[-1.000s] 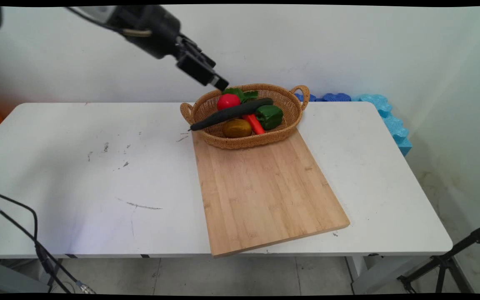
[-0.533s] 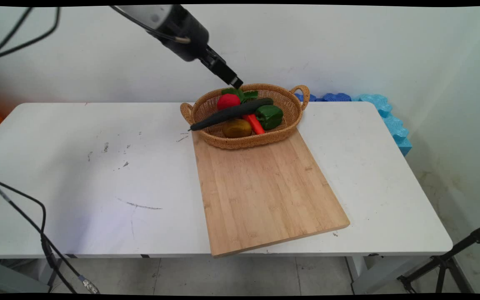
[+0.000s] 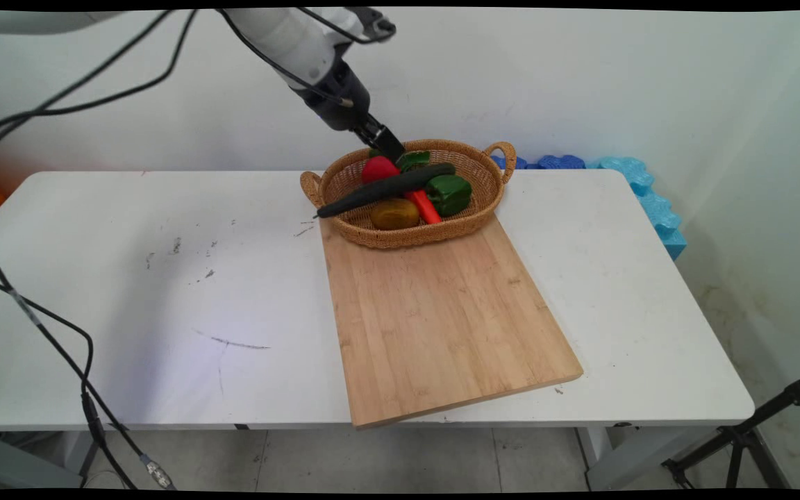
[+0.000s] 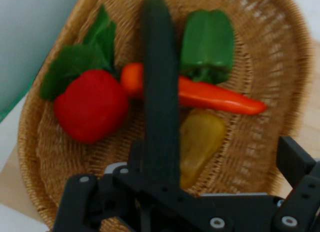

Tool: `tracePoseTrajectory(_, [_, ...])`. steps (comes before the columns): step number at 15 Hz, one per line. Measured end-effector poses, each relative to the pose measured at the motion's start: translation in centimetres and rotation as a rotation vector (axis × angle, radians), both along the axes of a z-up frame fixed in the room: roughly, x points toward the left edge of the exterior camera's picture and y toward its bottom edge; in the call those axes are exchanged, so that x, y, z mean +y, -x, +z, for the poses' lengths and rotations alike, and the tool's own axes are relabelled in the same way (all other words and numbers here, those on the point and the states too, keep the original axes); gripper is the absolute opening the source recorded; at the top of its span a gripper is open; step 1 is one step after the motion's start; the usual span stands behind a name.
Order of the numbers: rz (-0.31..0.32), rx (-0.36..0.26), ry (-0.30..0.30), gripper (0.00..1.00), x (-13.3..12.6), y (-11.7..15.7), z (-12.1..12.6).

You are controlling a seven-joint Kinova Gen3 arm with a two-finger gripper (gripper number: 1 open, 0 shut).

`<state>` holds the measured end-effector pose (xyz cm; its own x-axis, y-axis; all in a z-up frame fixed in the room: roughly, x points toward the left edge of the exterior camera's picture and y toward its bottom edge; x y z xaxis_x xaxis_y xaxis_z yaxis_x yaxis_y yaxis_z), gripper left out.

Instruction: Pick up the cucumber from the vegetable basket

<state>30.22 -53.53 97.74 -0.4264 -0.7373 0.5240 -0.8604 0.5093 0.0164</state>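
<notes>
A wicker basket [image 3: 485,186] stands at the far end of a wooden cutting board [image 3: 442,319]. It holds a red vegetable with green leaves [image 3: 379,169], a long dark cucumber [image 3: 386,189] lying across the rest, a green pepper [image 3: 450,193], an orange carrot [image 3: 428,207] and a yellow-brown potato [image 3: 394,213]. My gripper [image 3: 392,148] hangs at the basket's back rim, just above the leaves and the red vegetable, open and holding nothing. In the hand view the cucumber [image 4: 160,92] runs up the middle, the red vegetable [image 4: 90,112] lies left and one finger [image 4: 295,162] stands far right.
Blue foam pieces [image 3: 643,194] lie along the wall behind the table's right end. A black tripod leg [image 3: 754,434] stands on the floor at the lower right. Black cables [image 3: 39,319] hang over the table's left side.
The arm has swung right and down. The gripper went from above the basket's left back rim to just over the leaves and the red vegetable. The basket's contents have not moved.
</notes>
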Motion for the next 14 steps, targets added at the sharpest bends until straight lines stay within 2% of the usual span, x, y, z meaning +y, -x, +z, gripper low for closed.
tracePoseTrajectory(5, [0.069, -0.041, -0.049, 1.0, -3.4, 0.6, -4.3])
tracePoseTrajectory(14, [0.085, -0.077, -0.083, 1.0, -6.1, 1.2, -8.4])
